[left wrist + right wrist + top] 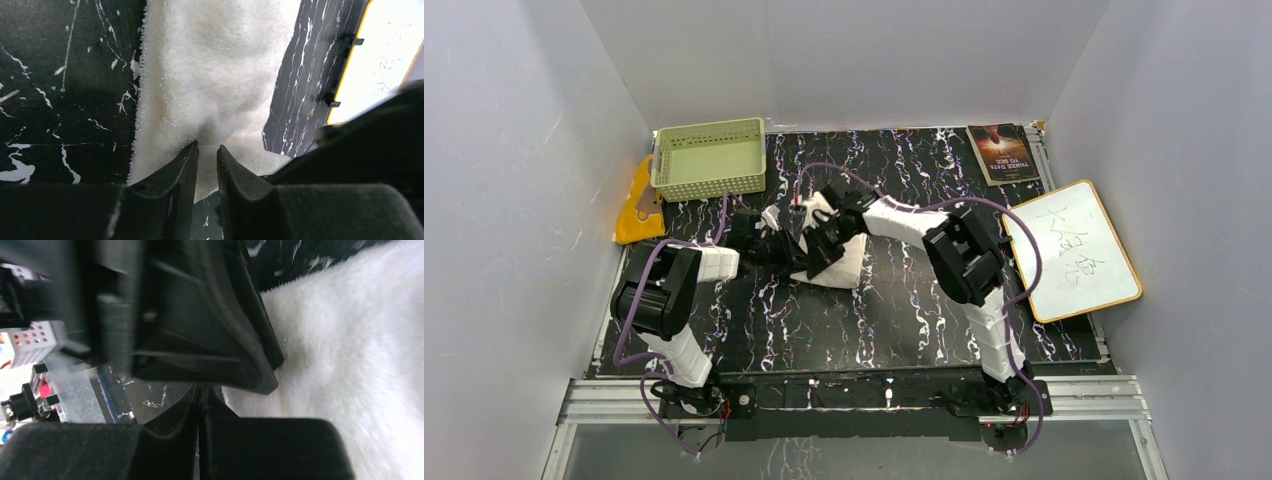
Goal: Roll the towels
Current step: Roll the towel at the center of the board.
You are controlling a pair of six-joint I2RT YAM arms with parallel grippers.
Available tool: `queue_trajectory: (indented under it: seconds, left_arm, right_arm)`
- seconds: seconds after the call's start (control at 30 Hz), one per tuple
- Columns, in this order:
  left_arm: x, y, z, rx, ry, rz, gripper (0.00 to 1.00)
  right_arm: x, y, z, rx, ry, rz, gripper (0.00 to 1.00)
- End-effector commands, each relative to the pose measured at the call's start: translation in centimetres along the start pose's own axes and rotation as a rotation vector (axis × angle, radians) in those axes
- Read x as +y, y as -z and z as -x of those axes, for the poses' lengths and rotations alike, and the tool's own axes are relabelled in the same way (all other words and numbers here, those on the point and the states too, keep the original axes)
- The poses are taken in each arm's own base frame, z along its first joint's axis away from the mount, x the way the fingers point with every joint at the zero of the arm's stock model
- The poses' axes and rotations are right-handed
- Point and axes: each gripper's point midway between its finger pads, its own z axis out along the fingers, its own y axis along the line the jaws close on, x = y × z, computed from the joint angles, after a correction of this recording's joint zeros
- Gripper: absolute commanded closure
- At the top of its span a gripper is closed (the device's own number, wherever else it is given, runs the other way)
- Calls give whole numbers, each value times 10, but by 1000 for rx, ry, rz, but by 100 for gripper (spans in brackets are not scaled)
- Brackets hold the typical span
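Cream towel [849,265] lies mid-frame on the black table [904,320], both arms bent inward over it. Left gripper [206,150] sits nearly closed at its edge, grasp unclear; right gripper [200,392] is pressed closed beside it.

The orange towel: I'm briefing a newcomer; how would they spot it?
Find the green basket in the table's far left corner. The orange towel lies by its left end, against the wall. It alone is orange; the white towel lies mid-table.
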Motion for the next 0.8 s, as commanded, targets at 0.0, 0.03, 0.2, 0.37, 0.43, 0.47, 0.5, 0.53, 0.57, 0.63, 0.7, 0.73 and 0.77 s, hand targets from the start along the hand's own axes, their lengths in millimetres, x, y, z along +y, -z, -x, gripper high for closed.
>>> queue_trajectory:
  seconds: [0.0,0.03,0.2,0.37,0.43,0.47,0.5,0.53,0.57,0.63,0.7,0.73,0.77]
  left_arm:
    - [54,0,-30,65,30,194,78]
    - [55,0,-29,64,27,197,78]
    - [56,1,-28,64,8,209,79]
    - [61,1,-27,78,-23,233,79]
    - [62,1,-27,80,-28,239,79]
    - [63,0,-27,82,-29,240,79]
    - [63,0,-27,83,-29,242,79]
    - [64,0,-28,86,-29,243,79]
    - [65,-1,-28,90,-30,246,79]
    - [66,-1,-28,93,-30,251,79]
    - [68,-1,-29,97,-29,254,80]
    - [68,-1,-29,96,-31,254,80]
    - [67,-2,-29,97,-31,254,80]
  right_arm:
    - [-14,-10,-20,70,-23,2,100]
    - [-15,-11,-22,75,-25,3,100]
    - [-27,-5,-34,88,-51,7,100]
    - [-40,9,-50,87,-91,23,100]
    - [-44,15,-60,88,-115,36,100]
    - [-47,18,-64,85,-126,42,100]
    - [-47,20,-68,84,-136,51,100]
    - [-49,23,-71,78,-146,57,100]
    - [-49,25,-76,75,-162,66,100]
    - [-49,30,-82,55,-193,107,100]
    - [-49,34,-88,31,-231,142,100]
    - [-49,34,-92,28,-239,152,100]
    - [-49,33,-96,30,-249,153,100]
